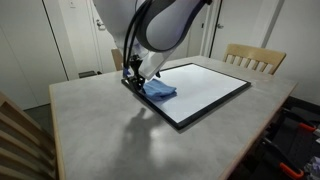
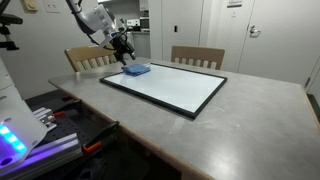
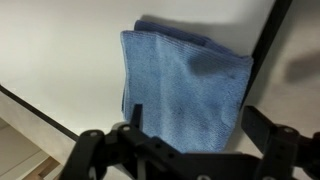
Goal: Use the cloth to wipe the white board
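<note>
Light-blue cloth (image 1: 160,92) is lying folded at 9 o'clock on the white board (image 1: 215,85) in an exterior view. The tool (image 3: 195,125) is hovering above, jaws spread, empty. Closing shallowly risks snagging one layer, unfolding it. In the wrist view, its straight edge is running 12 to 6 o'clock; long axis unclear.

Light-blue cloth (image 1: 160,92) folded, flat on glossy black-framed white board (image 1: 208,84), near its corner.
</note>
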Available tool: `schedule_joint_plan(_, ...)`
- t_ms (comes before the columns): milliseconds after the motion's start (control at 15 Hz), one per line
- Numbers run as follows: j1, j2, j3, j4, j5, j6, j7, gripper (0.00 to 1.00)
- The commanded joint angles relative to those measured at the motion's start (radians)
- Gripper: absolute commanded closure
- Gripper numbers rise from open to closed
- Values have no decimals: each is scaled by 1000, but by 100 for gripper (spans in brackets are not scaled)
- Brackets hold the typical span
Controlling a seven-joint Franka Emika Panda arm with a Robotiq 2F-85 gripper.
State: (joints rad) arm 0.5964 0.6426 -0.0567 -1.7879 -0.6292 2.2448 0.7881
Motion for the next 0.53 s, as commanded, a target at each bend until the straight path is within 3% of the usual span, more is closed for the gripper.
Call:
schedule_joint_plan(0,-2,38,15,28,-21,-3,85,0)
schedule_joint_plan(467,10,61,13,17,-39,-29,186,0)
